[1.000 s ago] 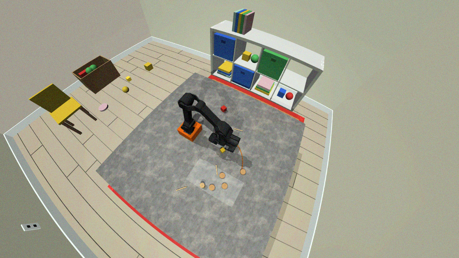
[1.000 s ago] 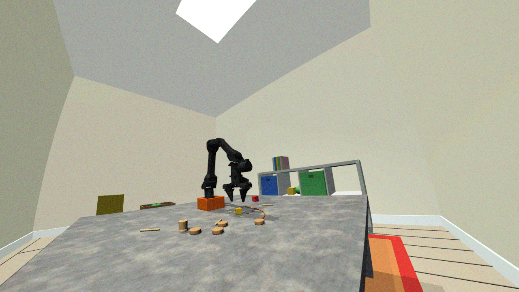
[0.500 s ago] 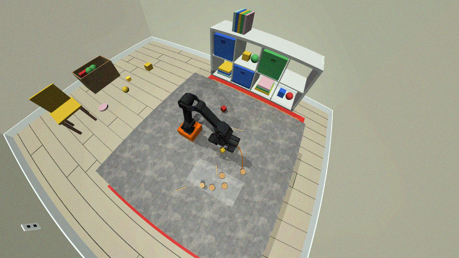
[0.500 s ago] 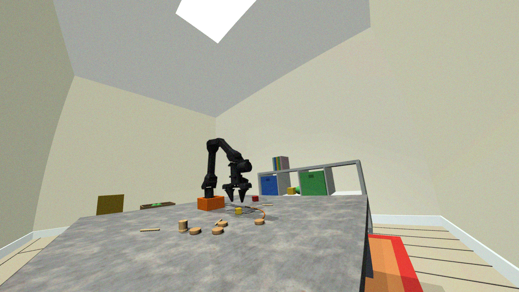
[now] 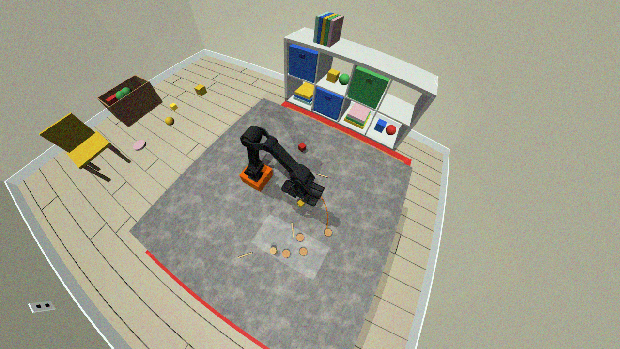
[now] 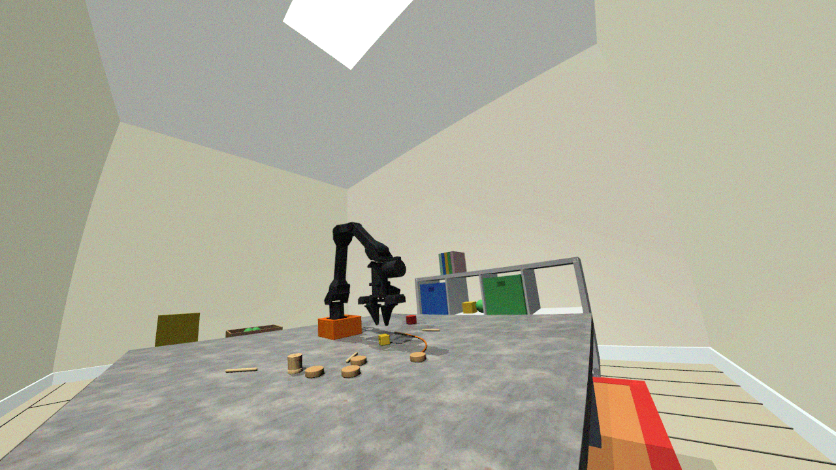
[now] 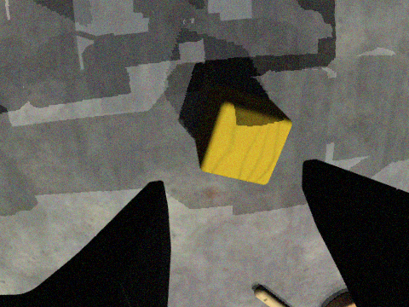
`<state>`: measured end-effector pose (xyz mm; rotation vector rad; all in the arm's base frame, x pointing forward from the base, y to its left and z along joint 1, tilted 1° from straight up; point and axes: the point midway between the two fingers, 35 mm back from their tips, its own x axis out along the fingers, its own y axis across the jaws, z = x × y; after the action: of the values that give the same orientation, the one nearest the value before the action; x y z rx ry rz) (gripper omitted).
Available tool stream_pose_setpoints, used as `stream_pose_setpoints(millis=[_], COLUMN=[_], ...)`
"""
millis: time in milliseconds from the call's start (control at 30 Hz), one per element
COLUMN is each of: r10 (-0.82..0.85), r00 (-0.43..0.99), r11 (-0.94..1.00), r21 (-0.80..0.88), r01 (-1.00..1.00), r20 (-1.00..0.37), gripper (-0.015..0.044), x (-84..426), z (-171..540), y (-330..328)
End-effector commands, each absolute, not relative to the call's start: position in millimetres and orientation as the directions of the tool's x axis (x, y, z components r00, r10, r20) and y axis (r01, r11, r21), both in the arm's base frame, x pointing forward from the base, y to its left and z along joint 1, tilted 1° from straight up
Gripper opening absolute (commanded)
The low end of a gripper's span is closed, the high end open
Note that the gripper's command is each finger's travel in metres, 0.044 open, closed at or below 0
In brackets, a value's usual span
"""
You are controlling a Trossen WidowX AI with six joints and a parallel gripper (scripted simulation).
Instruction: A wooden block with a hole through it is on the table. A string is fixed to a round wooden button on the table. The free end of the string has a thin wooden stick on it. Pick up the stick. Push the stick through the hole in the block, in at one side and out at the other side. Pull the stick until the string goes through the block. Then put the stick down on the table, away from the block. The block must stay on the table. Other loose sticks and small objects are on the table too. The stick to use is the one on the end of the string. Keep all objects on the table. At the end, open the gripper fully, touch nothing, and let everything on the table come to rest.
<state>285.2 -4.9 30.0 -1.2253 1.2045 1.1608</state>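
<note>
The yellow wooden block (image 5: 300, 202) (image 6: 383, 339) (image 7: 247, 145) sits on the grey table. My gripper (image 5: 308, 198) (image 6: 383, 320) (image 7: 235, 183) hangs just above it, pointing down. Its fingers stand half apart with nothing between them. The orange string (image 5: 326, 210) (image 6: 418, 341) curves from under the gripper to the round wooden button (image 5: 328, 232) (image 6: 417, 356). The stick on the string's end is hidden by the arm.
A loose stick (image 5: 292, 229) (image 6: 353, 356) and several wooden discs (image 5: 300, 236) (image 6: 350, 371) lie in front of the block. Other loose sticks (image 5: 321, 175) (image 5: 244, 255) and a red cube (image 5: 302, 146) (image 6: 411, 318) lie further off. The arm's orange base (image 5: 255, 177) stands behind.
</note>
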Motion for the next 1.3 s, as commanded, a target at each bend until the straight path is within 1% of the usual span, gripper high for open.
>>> stream_pose_setpoints(millis=[0,167,200,767,1067,1133,1267], r10=[-0.018,-0.018,-0.018,-0.018,-0.018,-0.018,-0.018], r00=[0.036,0.036,0.036,0.036,0.036,0.036,0.036], r11=[0.018,0.018,0.018,0.018,0.018,0.018,0.018], r21=[-0.036,-0.036,-0.036,-0.036,-0.036,-0.036,-0.036], r01=[-0.999,-0.999,-0.999,-0.999,-0.999,-0.999,-0.999], r20=[-0.999,-0.999,-0.999,-0.999,-0.999,-0.999,-0.999], gripper=[0.0133,0.0002,0.0,0.0,0.0236,0.0238,0.0133], x=[285.2,285.2,285.2,285.2,285.2,285.2,285.2], z=[30.0,30.0,30.0,30.0,30.0,30.0,30.0], y=[-4.9,-4.9,-4.9,-4.9,-4.9,-4.9,-4.9])
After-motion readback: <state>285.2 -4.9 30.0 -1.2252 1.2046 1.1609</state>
